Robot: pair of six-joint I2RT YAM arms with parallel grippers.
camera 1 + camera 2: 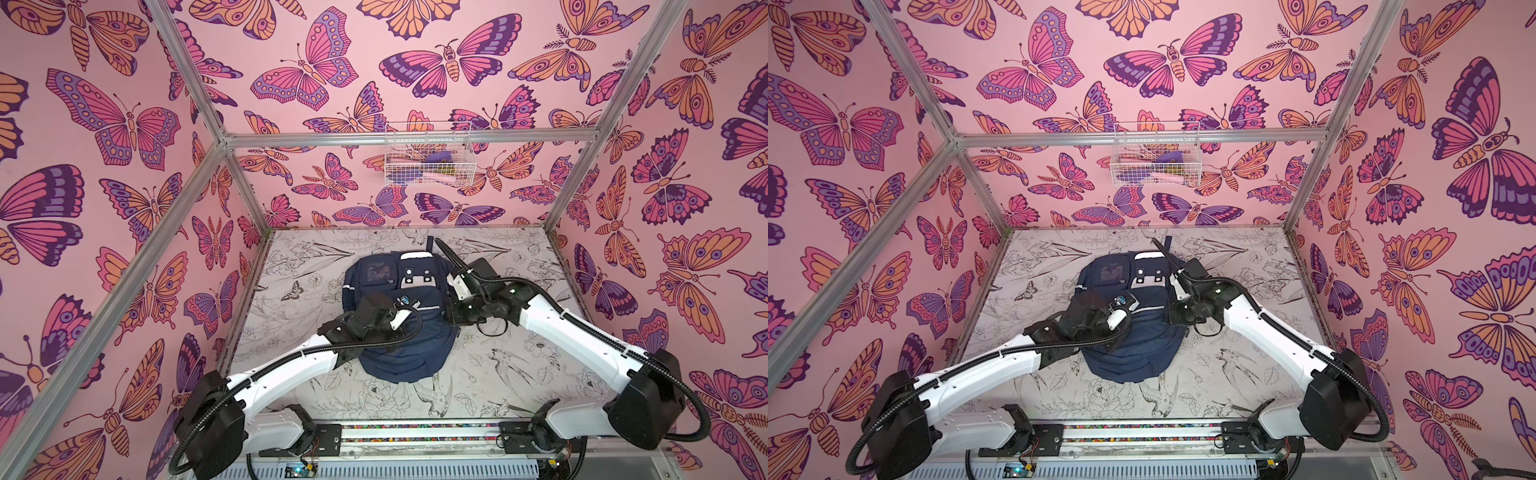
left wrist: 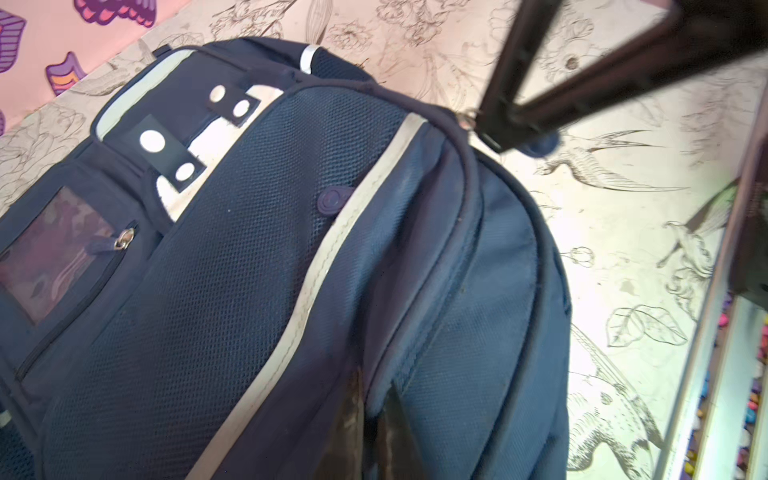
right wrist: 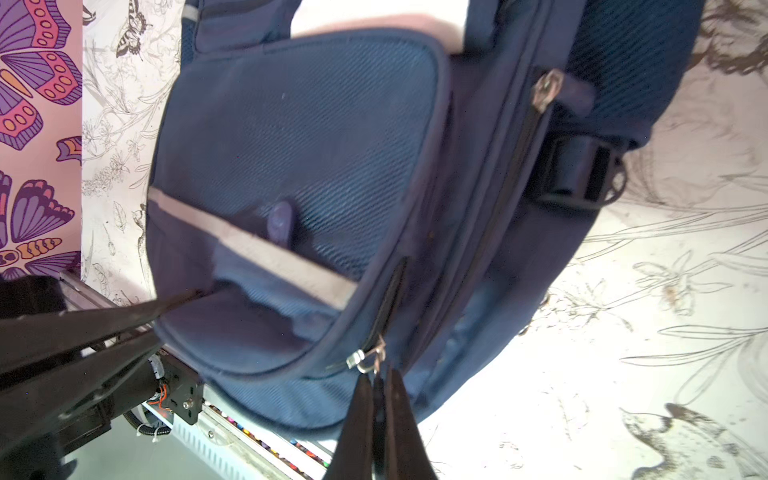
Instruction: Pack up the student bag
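My left arm [image 1: 282, 365] reaches in from the lower left of both top views and ends over the front pocket of the student bag [image 1: 401, 353], a little left of centre. In the right wrist view my left gripper [image 3: 196, 294] enters from the lower left of the frame. Its jaws are closed, pinching a fold of the navy fabric just under the pale stripe [image 3: 257, 253], and the cloth puckers where the tips meet it.

The bag itself lies flat in the middle of the table [image 1: 519, 365], front side up, with its top loop toward the upper part of the frame and its rounded bottom toward the lower part.

To the right, my right arm [image 1: 582, 332] comes in from the lower right and stops at the bag's right edge. My right gripper [image 3: 378, 376] rises from the bottom of the right wrist view, jaws pressed together on the metal zip pull [image 3: 368, 358] at the end of a side zip, touching the bag's rim.
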